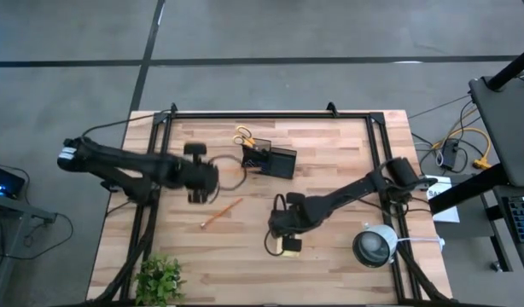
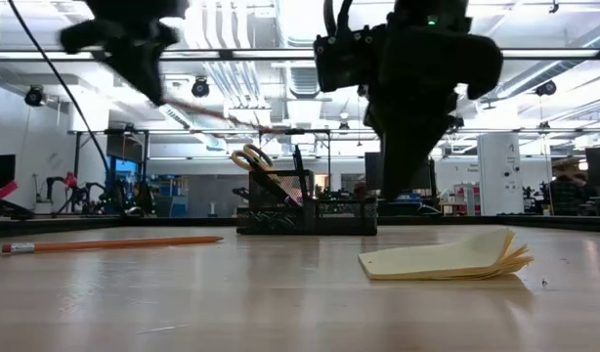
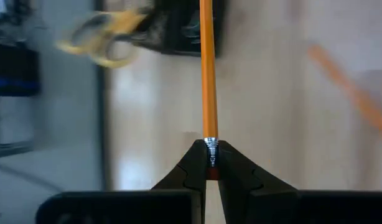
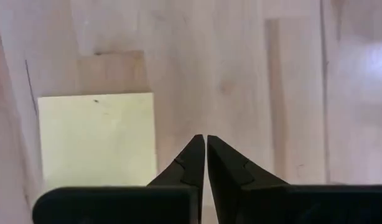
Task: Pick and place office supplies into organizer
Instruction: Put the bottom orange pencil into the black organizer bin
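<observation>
left end effector (image 3: 208, 163) clamped on an orange pencil (image 3: 207, 68) at the ferrule end, so the long shaft sticks out ahead of the fingers, aimed toward the organizer (image 1: 270, 159). reads as a carry toward a drop-in; gripping by the end keeps the fingers clear of the compartment walls. left arm is raised off the table (image 1: 330, 170), left of the organizer, and blurred in the low view.

organizer sits at the far middle of the table with the yellow-handled scissors (image 1: 243, 135) already standing in it, handles up. a dark pen looks to be in there too, can't confirm.

second pencil (image 1: 221, 212) lies flat on the table, near the centre, untouched.

right end effector (image 4: 205, 163) is pinched together on nothing, hovering beside the sticky-note pad (image 4: 97, 140), which lies flat at the front. probably lining up for the pad; a flat pad needs an edge grab.

plant (image 1: 160, 278) at the front left corner, round white device (image 1: 375, 245) front right; neither is in the way.
</observation>
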Controlling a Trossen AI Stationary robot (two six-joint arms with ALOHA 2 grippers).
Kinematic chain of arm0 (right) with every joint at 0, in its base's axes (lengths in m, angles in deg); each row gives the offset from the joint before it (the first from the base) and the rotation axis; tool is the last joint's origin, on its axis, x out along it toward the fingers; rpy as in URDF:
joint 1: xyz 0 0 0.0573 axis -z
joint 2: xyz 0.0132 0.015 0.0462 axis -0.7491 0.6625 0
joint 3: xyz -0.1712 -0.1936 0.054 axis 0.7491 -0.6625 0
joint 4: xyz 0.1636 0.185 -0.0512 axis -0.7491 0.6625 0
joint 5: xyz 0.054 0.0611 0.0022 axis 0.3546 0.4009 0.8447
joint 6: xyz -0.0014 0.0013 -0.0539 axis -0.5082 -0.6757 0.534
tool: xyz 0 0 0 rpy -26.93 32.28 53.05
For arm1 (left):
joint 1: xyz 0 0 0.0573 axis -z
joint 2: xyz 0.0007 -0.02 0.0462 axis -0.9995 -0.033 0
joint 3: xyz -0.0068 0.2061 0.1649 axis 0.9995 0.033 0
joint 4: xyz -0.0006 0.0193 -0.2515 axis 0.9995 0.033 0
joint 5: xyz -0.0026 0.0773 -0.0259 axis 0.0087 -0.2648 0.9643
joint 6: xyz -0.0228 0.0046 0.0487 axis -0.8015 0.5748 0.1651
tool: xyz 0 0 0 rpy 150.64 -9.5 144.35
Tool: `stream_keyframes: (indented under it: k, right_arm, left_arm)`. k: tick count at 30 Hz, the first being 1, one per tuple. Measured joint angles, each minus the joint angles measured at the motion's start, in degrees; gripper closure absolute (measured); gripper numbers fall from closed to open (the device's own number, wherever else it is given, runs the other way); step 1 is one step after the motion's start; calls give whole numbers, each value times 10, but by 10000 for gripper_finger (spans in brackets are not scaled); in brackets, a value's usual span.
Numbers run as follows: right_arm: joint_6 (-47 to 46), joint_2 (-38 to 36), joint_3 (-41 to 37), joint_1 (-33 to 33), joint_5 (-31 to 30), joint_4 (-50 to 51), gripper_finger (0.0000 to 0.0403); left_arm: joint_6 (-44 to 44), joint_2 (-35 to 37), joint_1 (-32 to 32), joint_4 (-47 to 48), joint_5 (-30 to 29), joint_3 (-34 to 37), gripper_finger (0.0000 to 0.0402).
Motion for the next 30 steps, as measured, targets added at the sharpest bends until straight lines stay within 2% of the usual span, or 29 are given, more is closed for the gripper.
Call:
stream_keyframes:
  k: [6, 12, 14, 18, 24, 30]
  right_arm:
    - [-80, 1, -1, -19, -21, 1, 394]
    - [-140, 1, -2, -25, -30, 0, 394]
    - [-148, 1, -2, -28, -30, 0, 394]
    - [-151, 0, -2, -31, -31, -2, 394]
    - [-151, 0, -2, -33, -60, -3, 394]
    - [-148, 0, -2, -33, -97, -3, 394]
  left_arm:
    - [192, -50, -127, 47, -15, -96, 397]
    - [354, -145, -190, 65, -58, -180, 397]
    - [397, -179, -199, 83, -67, -210, 397]
    - [467, -240, -206, 88, -122, -261, 397]
    - [539, -304, -206, 68, -124, -313, 397]
    - [589, -338, -183, 72, -103, -315, 398]
